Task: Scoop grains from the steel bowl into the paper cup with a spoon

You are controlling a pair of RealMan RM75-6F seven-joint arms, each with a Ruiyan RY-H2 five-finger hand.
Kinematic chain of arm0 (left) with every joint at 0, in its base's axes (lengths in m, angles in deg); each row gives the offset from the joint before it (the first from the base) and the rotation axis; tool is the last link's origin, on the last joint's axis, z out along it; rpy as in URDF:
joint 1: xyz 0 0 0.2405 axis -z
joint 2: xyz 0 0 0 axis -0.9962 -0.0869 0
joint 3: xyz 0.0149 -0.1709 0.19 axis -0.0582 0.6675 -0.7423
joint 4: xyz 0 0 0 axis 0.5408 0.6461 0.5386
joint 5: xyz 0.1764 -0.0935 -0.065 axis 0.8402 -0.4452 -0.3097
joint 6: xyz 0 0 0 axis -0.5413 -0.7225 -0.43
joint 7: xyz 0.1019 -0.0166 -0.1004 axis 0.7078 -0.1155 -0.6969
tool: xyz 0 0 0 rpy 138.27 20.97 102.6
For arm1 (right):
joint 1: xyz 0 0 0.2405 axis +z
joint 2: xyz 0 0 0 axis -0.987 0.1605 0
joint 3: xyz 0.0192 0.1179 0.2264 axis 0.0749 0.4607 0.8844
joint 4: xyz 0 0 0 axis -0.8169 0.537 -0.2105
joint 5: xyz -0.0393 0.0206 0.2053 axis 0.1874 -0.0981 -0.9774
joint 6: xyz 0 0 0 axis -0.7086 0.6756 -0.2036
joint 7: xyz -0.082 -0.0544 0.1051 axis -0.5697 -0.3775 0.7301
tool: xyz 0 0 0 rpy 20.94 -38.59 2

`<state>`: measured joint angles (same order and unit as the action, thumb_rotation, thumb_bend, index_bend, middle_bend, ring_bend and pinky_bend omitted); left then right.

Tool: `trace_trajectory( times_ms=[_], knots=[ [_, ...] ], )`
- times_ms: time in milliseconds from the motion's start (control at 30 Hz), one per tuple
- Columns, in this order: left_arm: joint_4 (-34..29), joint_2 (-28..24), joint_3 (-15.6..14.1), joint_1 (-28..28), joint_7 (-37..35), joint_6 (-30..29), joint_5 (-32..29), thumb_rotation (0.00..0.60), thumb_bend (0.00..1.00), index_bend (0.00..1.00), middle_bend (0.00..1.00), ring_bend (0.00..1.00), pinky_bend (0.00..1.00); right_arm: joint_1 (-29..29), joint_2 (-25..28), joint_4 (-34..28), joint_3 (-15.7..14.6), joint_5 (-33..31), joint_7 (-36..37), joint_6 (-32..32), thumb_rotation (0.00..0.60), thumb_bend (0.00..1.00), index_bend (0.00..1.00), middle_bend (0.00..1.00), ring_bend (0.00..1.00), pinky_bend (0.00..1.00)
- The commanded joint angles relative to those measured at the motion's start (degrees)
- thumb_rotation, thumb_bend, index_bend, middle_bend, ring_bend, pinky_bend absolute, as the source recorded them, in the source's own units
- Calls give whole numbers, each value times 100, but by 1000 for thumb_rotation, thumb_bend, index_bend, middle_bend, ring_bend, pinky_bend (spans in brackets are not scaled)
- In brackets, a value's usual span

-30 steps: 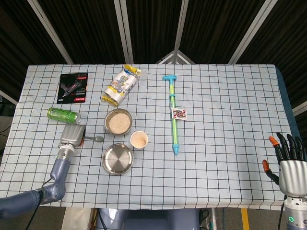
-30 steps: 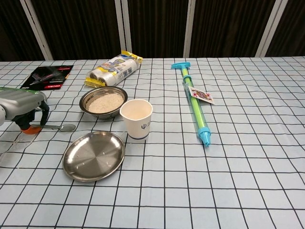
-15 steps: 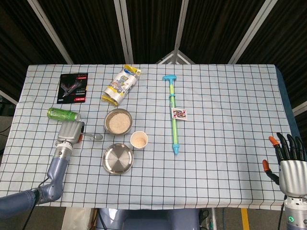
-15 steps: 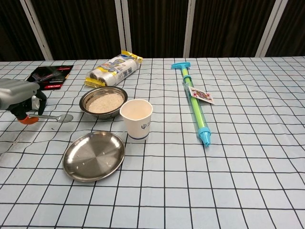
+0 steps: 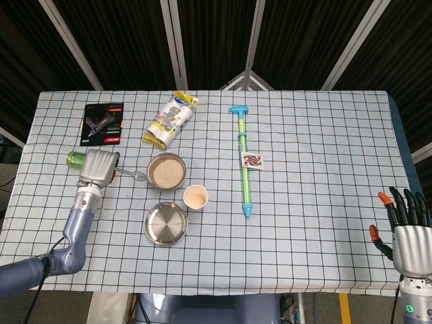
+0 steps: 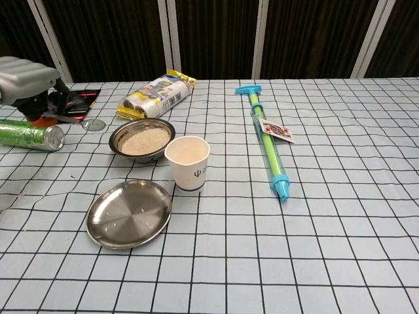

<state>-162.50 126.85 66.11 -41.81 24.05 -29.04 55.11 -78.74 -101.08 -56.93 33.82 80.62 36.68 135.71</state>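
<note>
The steel bowl (image 5: pixel 167 171) (image 6: pixel 142 139) of pale grains stands left of centre. Just in front and to its right is the white paper cup (image 5: pixel 196 197) (image 6: pixel 187 163). My left hand (image 5: pixel 98 167) (image 6: pixel 27 80) grips the handle of a metal spoon (image 5: pixel 136 175) (image 6: pixel 90 123) and holds it lifted off the table, left of the bowl, with the spoon's scoop pointing toward the bowl rim. At the table's near right corner my right hand (image 5: pixel 407 226) is raised with its fingers spread and nothing in it; the chest view does not show it.
An empty steel plate (image 5: pixel 166 223) (image 6: pixel 129 213) lies in front of the bowl. A green can (image 6: pixel 30 134) lies under my left hand. A packet of white rolls, a black booklet (image 5: pixel 104 123) and a blue-green pump toy (image 5: pixel 244 159) with a card lie further off.
My left hand has lifted the spoon off the table and carried it up and away from me, uncovering the green can; the scoop now hangs beside the bowl. The right hand has not moved.
</note>
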Motion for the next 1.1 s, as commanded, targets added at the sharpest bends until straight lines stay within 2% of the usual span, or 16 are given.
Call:
trace_trajectory(
  times_ms=[33,300,500,733,1100],
  knots=[
    [172,38,67,307,369,119,-64,600,451,545,990,1000,1000,-6,-5,7,-1,-1,6,8,600,383,184,130,0,0],
    [810,303,-40,1008,1180,464,95,600,459,553,990,1000,1000,-24,-22,29,0,-8,26,38,600,383,184,131,0,0],
    [1214,532,-348,1327,1547,744,409,600,466,555,990,1000,1000,-31,-38,45,6,-3,34,64,600,383,184,131,0,0],
    [1671,762,-635,1487,1704,904,720,600,468,560,990,1000,1000,-34,-50,63,11,12,40,90,600,383,184,131,0,0],
    [2174,908,-815,1619,1741,1007,1031,600,468,562,990,1000,1000,-37,-64,79,18,17,48,110,600,383,183,131,0,0]
  ],
)
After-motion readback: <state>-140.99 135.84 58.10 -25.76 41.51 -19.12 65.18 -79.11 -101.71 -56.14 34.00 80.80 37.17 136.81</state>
